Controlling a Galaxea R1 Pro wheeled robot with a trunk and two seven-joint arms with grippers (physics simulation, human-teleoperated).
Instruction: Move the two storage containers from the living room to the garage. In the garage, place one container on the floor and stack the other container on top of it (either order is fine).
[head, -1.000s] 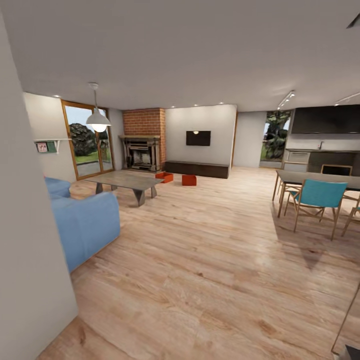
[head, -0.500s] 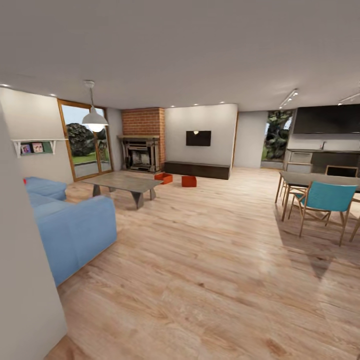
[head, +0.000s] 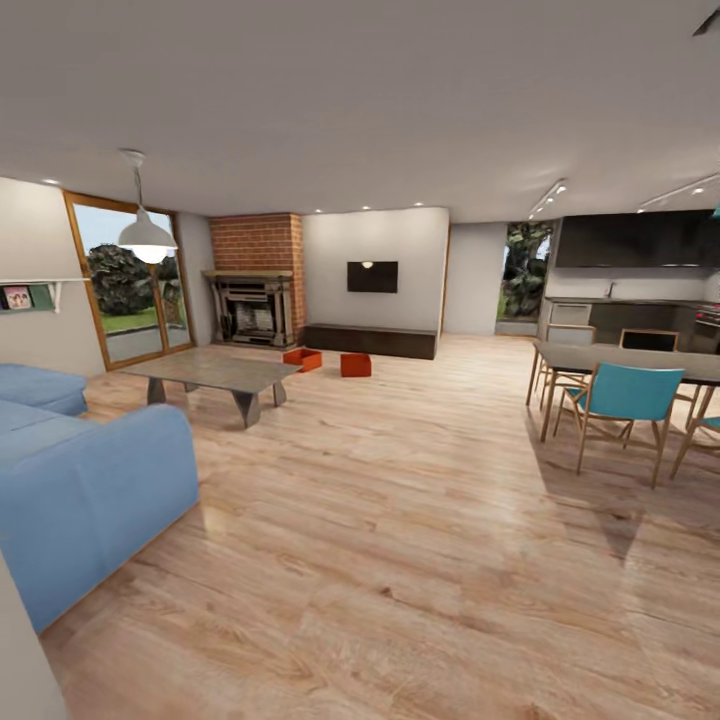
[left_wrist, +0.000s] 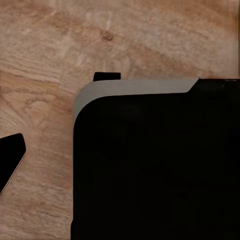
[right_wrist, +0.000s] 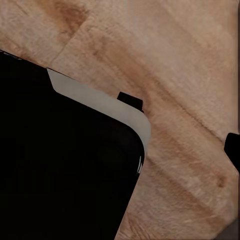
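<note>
The two storage containers, orange-red open bins, sit on the light wood floor at the far end of the living room. One container (head: 302, 359) is nearer the brick fireplace (head: 258, 272); the other container (head: 355, 365) lies in front of the long low dark cabinet (head: 371, 342). Both are far from me. In the left wrist view a dark fingertip (left_wrist: 10, 161) hangs over the wood planks beside my black body (left_wrist: 155, 170). The right wrist view has a dark fingertip (right_wrist: 233, 149) over the planks too. The jaws' gap is hidden in both.
A blue sofa (head: 85, 485) stands close at the left, with a grey coffee table (head: 215, 372) beyond it. A dining table (head: 640, 362) and teal chair (head: 622, 398) stand at the right. A wide strip of wood floor (head: 400, 500) runs between them toward the bins.
The whole view has shifted: the near wall at the left has slid almost out of sight and more of the sofa shows. The containers lie where they were.
</note>
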